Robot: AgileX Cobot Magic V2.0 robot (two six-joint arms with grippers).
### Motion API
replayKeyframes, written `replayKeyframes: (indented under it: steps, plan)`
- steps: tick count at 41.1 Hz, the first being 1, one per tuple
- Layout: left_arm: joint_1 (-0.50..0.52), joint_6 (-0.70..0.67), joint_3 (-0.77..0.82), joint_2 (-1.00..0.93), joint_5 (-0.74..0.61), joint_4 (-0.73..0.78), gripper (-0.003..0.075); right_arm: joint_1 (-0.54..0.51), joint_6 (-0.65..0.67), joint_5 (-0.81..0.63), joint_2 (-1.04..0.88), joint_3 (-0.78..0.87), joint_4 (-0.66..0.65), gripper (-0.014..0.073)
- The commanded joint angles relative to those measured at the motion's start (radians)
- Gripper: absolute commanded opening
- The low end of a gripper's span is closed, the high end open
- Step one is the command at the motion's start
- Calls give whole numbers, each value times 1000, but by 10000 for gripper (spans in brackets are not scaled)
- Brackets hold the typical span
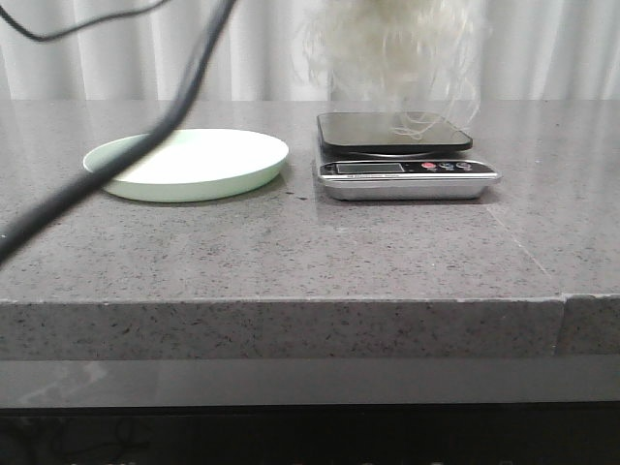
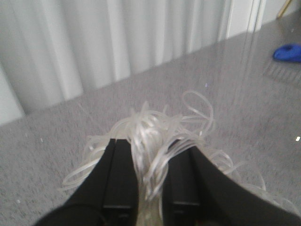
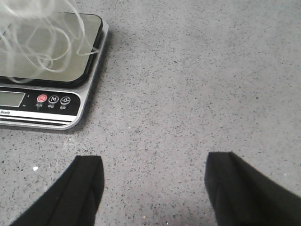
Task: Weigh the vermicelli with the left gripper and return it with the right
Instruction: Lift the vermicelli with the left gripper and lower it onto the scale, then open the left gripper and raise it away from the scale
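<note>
Left gripper (image 2: 151, 188) clamps vermicelli (image 1: 392, 44) just over the scale (image 1: 405, 155); weighing and return remain; right gripper (image 3: 153, 183) spread, empty

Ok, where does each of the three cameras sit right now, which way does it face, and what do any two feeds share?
Front view: low before the grey speckled stone table, facing forward at the pale green round plate and silver digital scale with black platform; no arm shows, only a dark cable.
Left wrist view: above the table, looking down its black left gripper shut on the translucent white vermicelli.
Right wrist view: over bare table beside the scale, open right gripper showing.
Shared: front and right wrist views both show vermicelli strands reaching the scale.
</note>
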Motion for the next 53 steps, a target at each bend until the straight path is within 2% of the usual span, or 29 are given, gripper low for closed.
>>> replayKeyframes:
  steps: [1, 5, 8, 15, 19, 30, 47, 53]
  plan:
    - [-5, 0, -44, -24, -117, -3, 145, 2, -6, -69, -1, -26, -6, 557]
    - [-7, 0, -44, 0, -109, -13, 153, 2, -6, -69, -1, -26, -6, 557]
    - [-12, 0, -44, 13, -99, -15, 195, 2, -6, -69, -1, -26, -6, 557]
    - [-30, 0, -44, 20, -98, -8, 427, 2, -6, -69, -1, -26, -6, 557]
    - [-34, 0, -44, 14, -89, -6, 489, 2, -6, -70, -1, -26, -6, 557]
    - [-33, 0, -44, -110, 64, 70, 493, 2, -6, -72, -1, -26, -6, 557]
    - [-33, 0, -42, -522, 571, 82, 493, 2, -6, -98, -1, -26, -6, 557]
    - [-33, 0, 50, -660, 587, 82, 493, 2, -6, -87, -1, -26, -6, 557]
